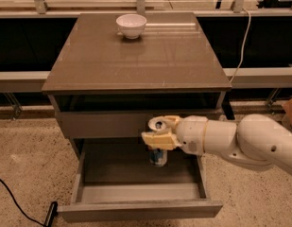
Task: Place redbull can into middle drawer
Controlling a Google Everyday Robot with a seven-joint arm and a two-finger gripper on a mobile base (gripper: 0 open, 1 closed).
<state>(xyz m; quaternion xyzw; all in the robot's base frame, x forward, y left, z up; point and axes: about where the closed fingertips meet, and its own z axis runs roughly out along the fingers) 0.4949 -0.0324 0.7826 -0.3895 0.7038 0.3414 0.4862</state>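
The redbull can (158,156) is slim, silver and blue, upright, with its tab top showing. My gripper (159,132) reaches in from the right on a white arm and is shut on the can's upper part. It holds the can over the open middle drawer (136,193), near the drawer's back middle, in front of the closed grey drawer front above. The can's bottom hangs within the drawer's opening; I cannot tell whether it touches the drawer floor.
A white bowl (131,25) stands at the back of the brown cabinet top (136,56). A black cable (18,205) lies on the speckled floor at the left. A white cord (242,37) hangs at the right.
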